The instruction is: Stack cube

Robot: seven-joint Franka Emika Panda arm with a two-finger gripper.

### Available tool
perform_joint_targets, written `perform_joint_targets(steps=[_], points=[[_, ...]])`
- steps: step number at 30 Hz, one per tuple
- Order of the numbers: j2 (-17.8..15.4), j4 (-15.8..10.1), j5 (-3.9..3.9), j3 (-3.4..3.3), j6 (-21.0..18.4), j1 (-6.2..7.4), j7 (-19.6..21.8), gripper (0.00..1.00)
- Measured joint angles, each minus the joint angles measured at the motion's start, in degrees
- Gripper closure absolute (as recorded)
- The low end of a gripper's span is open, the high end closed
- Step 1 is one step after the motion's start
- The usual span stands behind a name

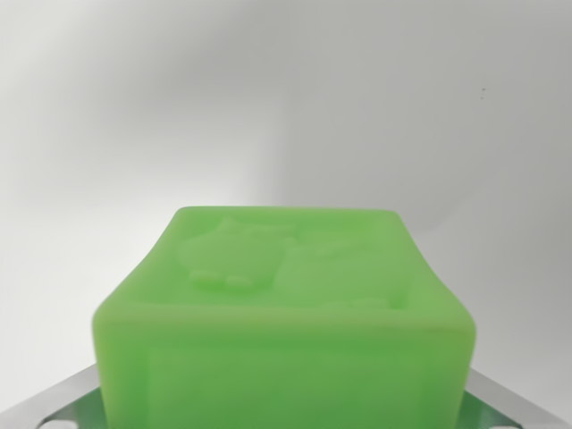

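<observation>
Metal parts of the pincer (286,413) show only at the bottom corners of the wrist view: a pale, shiny finger (55,402) slants in at the lower left, and a matching sliver sits at the lower right. Between them, filling the lower middle of the picture, is the green cube (284,308). The cube sits squarely between the two metal pieces and hides their inner faces, so contact cannot be seen directly; the pincer looks pressed in on the cube from both sides, though whether it truly pinches it cannot be told for certain.

The cube is bright, translucent green with rounded edges. Its upper face tilts away from the camera and carries a raised relief figure, blurred at this close range, with a framed border around it. The near vertical face runs off the bottom edge of the view.

Beyond the cube lies a plain white surface (286,98), smooth and unevenly lit, with soft grey shading across its upper middle and right and a faint curved shadow just behind the cube's far edge. A tiny dark speck marks the surface toward the upper right.
</observation>
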Motion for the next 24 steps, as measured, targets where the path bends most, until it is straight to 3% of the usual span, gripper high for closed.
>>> perform_joint_targets(steps=[17,24], points=[[-6.2,-0.7,-0.29,-0.38,-5.2,0.23,0.2,1.0],[-6.9,-2.0,-0.46,-0.39,-5.2,-0.44,-3.1,1.0]])
